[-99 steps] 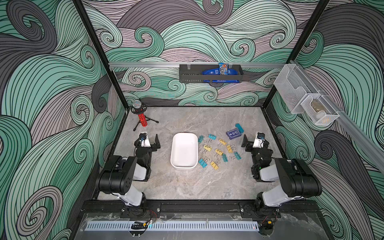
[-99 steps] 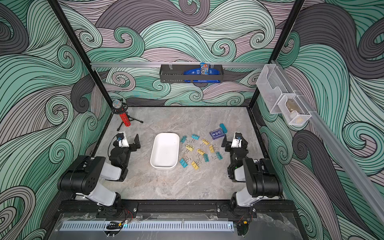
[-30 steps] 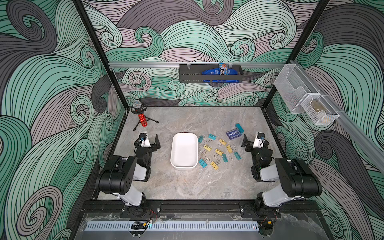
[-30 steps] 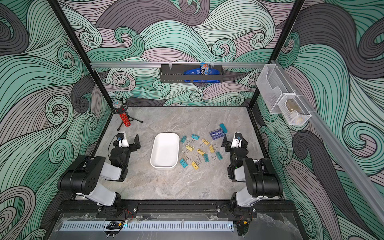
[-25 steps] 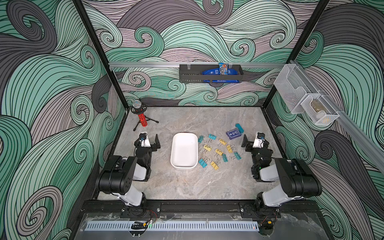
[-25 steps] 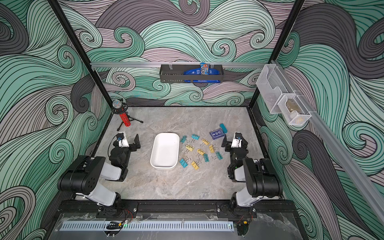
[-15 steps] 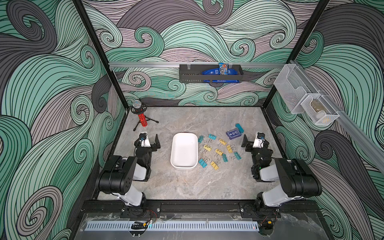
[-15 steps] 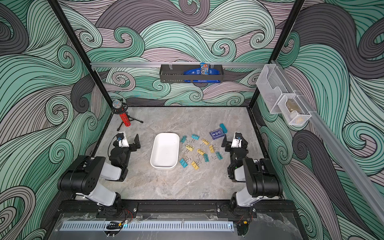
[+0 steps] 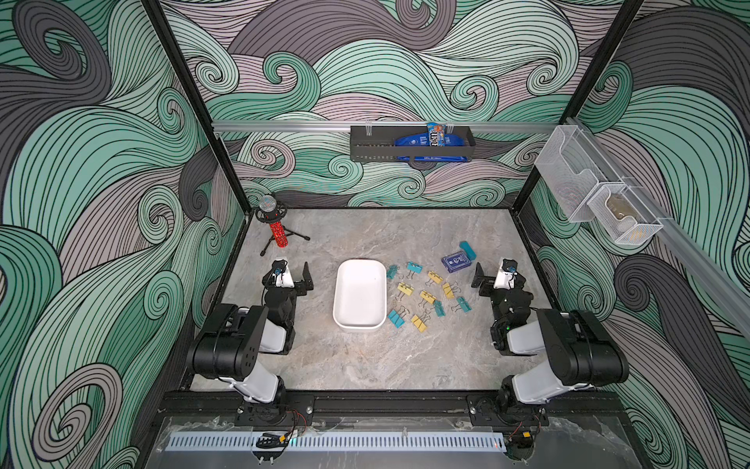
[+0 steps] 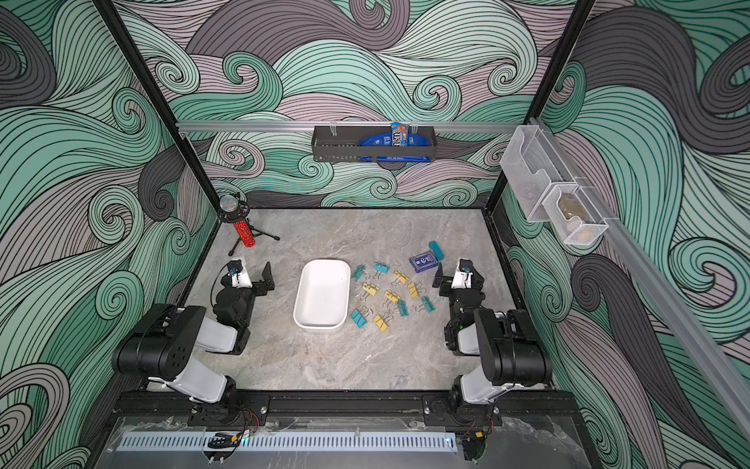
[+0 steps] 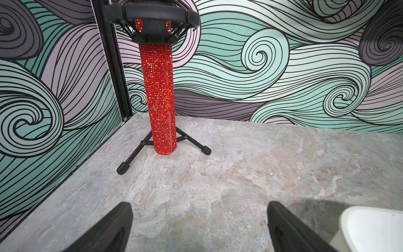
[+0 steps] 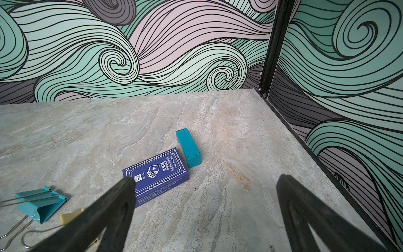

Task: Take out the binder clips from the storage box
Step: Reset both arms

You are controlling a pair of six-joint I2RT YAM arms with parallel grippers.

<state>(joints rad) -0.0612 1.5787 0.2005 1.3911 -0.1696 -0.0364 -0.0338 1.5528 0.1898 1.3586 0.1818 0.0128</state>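
Nothing moves over the last few seconds. Your left hand [image 9: 293, 277] and right hand [image 9: 493, 278] stay parked low, one on each side of the storage box [image 9: 360, 326], jaws wide apart and holding nothing. Both arms are folded back, hands aimed at the back wall. The box looks empty. The binder clips [image 9: 427, 296] lie scattered on the bench [image 9: 365, 365] just beside the box, between it and your right hand. The card box [image 9: 457, 260] and teal block [image 9: 467, 248] sit past the clips, farther from the box. The task looks done, so you have nothing left to pull.
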